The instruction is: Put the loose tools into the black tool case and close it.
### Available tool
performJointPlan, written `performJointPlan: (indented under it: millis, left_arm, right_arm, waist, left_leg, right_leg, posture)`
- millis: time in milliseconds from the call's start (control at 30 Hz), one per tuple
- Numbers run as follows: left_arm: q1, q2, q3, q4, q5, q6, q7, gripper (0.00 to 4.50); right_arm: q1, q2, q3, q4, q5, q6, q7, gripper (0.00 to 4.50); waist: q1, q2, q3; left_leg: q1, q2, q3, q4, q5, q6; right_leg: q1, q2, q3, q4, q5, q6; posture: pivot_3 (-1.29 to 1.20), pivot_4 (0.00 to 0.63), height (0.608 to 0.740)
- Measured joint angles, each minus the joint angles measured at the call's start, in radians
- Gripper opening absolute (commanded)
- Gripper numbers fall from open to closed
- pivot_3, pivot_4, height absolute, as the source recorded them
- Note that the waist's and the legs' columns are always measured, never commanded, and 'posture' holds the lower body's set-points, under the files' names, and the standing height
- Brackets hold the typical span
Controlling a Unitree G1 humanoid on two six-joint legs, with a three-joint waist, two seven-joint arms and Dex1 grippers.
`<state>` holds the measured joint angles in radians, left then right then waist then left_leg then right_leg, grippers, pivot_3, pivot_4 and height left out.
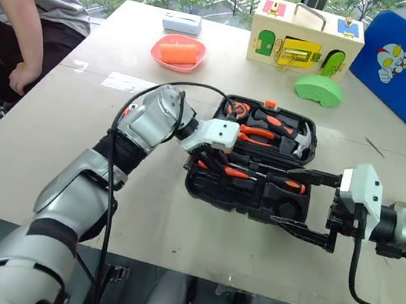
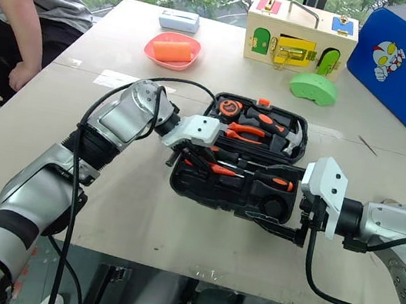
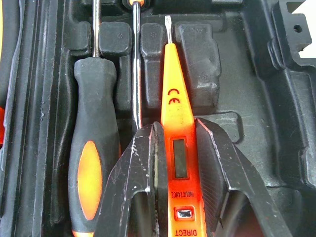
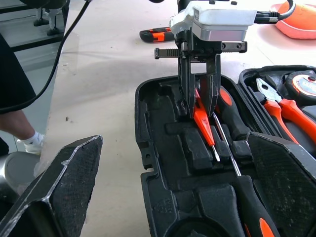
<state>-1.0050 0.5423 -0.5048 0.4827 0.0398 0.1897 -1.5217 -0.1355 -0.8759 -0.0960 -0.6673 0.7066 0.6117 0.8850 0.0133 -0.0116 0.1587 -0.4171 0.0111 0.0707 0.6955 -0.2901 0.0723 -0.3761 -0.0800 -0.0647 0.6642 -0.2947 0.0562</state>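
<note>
I'm holding the right gripper wide open at the near-right end of the black tool case. Left gripper is pinching the tester screwdriver inside the case, beside a long screwdriver. Utility knife is lying on the table beyond.

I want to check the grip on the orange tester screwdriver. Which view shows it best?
The left wrist view: the tester screwdriver sits clamped between the left gripper fingers, over the black tool case. The right wrist view shows the same grip from farther off; in the eye views the gripper mostly hides it.
</note>
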Motion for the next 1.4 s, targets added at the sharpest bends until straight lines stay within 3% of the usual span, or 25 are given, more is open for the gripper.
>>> performJointPlan:
  millis: [100,133,267,567,700,800,967,1400]
  left_arm:
    - [0.002,0.001,0.004,0.000,0.001,-0.002,-0.005,0.57]
    - [0.002,0.002,0.004,0.000,0.001,-0.002,-0.007,1.57]
    - [0.029,0.020,0.014,-0.017,-0.015,0.022,-0.049,3.00]
    - [0.072,0.192,0.135,-0.219,-0.251,0.232,-0.089,3.00]
    - [0.123,0.171,0.271,-0.213,-0.359,0.379,-0.028,1.40]
    - [0.168,0.124,0.297,-0.173,-0.345,0.335,0.049,0.02]
    - [0.226,0.057,0.294,-0.119,-0.314,0.281,0.113,0.02]
    - [0.228,0.019,0.253,-0.070,-0.231,0.194,0.132,0.02]
  right_arm:
    - [0.000,0.000,0.000,0.000,0.000,0.000,-0.001,4.50]
    - [-0.001,0.000,0.000,0.000,0.000,0.001,-0.001,4.50]
    - [-0.016,0.003,0.002,0.000,0.002,0.011,-0.005,4.50]
    - [-0.018,0.009,0.004,0.001,0.004,0.018,-0.010,4.50]
    - [-0.018,0.009,0.004,0.002,0.004,0.018,-0.008,4.50]
    - [-0.020,0.009,0.005,0.002,0.004,0.018,0.000,4.50]
    - [-0.021,0.008,0.005,0.018,0.003,0.018,0.008,4.50]
    - [-0.024,0.009,0.009,0.018,0.003,0.018,0.006,4.50]
  waist:
    - [-0.001,0.000,0.000]
    - [-0.001,0.000,0.000]
    - [-0.002,0.000,0.000]
    - [-0.002,0.000,0.000]
    - [0.001,0.000,0.000]
    - [0.002,0.000,0.000]
    - [0.001,0.000,0.000]
    - [0.000,0.000,0.000]
  left_leg:
    - [0.000,0.000,0.000,0.000,0.000,0.000]
    - [0.000,0.000,0.000,0.000,0.000,0.000]
    - [0.000,0.000,0.000,0.000,0.000,0.000]
    - [0.000,0.001,-0.001,0.000,0.000,0.000]
    - [0.000,0.001,-0.002,0.003,0.000,0.000]
    - [0.000,0.001,-0.002,0.004,-0.001,0.001]
    - [0.000,0.001,-0.002,0.004,-0.001,0.001]
    - [0.000,0.001,-0.002,0.004,-0.001,0.001]
  right_leg:
    - [0.000,0.000,0.000,0.000,0.000,0.000]
    - [0.000,0.000,0.000,0.000,0.000,0.000]
    - [0.000,0.000,0.000,0.000,0.000,0.000]
    - [0.000,0.000,0.000,0.000,0.000,0.000]
    - [0.001,0.000,-0.001,0.002,0.000,0.000]
    - [0.002,-0.001,-0.001,0.002,0.000,0.000]
    - [0.002,0.000,-0.001,0.002,0.000,0.000]
    - [0.002,0.000,-0.001,0.002,0.000,0.000]
  posture:
    - [0.00,0.150,0.735]
    - [0.00,0.150,0.735]
    - [0.00,0.150,0.735]
    - [0.00,0.150,0.735]
    - [0.00,0.150,0.735]
    - [0.00,0.150,0.735]
    - [0.00,0.150,0.735]
    - [0.00,0.150,0.735]
